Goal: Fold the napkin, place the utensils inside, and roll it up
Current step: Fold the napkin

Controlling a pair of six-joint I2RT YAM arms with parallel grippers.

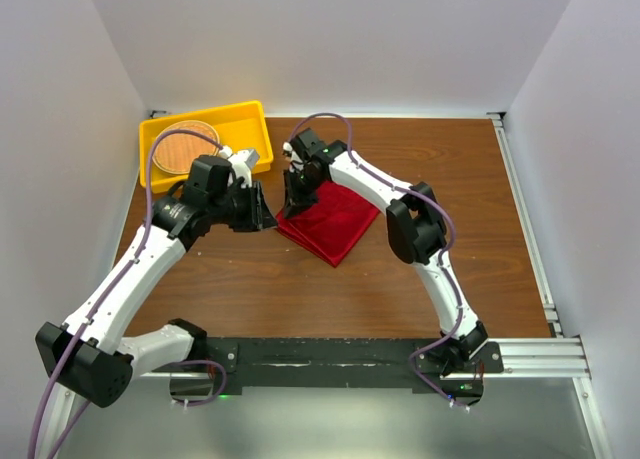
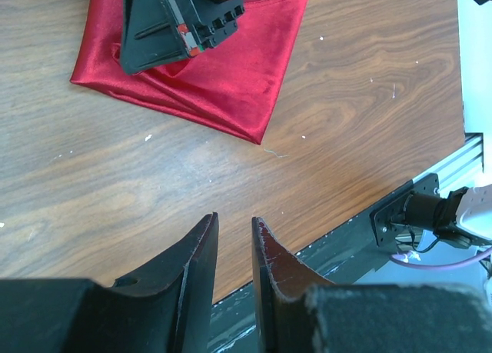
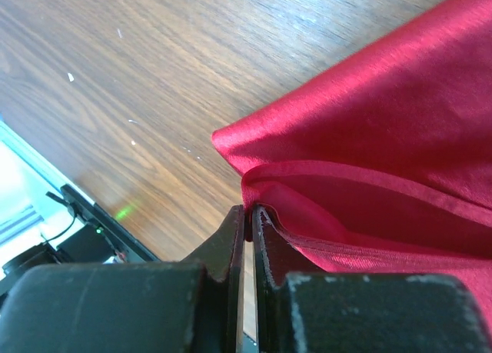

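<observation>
Right tool [image 3: 249, 211] closed on napkin's corner; left tool [image 2: 234, 224] parted, empty, near yellow bin [image 1: 247, 129].

In the top view the table [image 1: 300, 279] fills the middle; 1 bin [image 1: 245, 129] sits at its upper left corner, with 1 mat [image 1: 185, 146] inside it; the napkin [image 1: 335, 224] lies at centre, lower right of the bin; the right gripper [image 1: 296, 204] is at the napkin's left corner; the left gripper [image 1: 265, 214] is just left of it, off the cloth.
</observation>
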